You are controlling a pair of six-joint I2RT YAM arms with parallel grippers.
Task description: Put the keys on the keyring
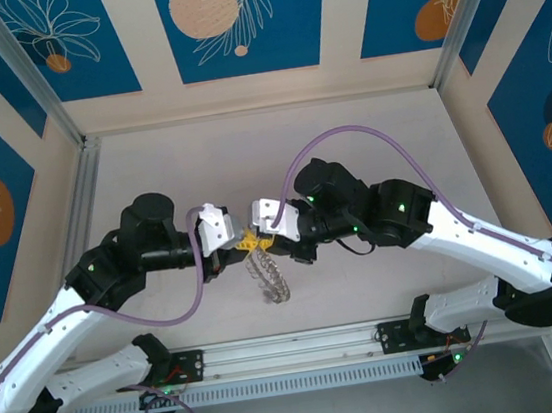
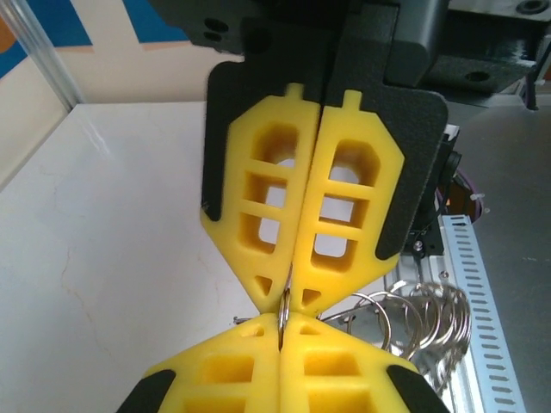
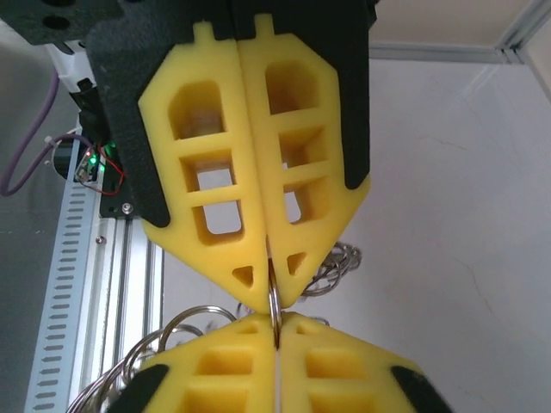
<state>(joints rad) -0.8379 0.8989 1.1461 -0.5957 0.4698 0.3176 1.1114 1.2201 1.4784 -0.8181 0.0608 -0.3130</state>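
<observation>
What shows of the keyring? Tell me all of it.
The keyring is thin, silvery metal. One ring, seen edge-on, is pinched between the shut left claw and the shut right claw, which meet nose to nose. From it a crowded bunch of shiny wire loops, fanned like a coil, trails toward the near edge of the white table. Whether the bunch rests on the table cannot be told.

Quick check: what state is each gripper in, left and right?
Left gripper: closed, pinching the keyring.
Right gripper: closed, pinching the same keyring.
</observation>
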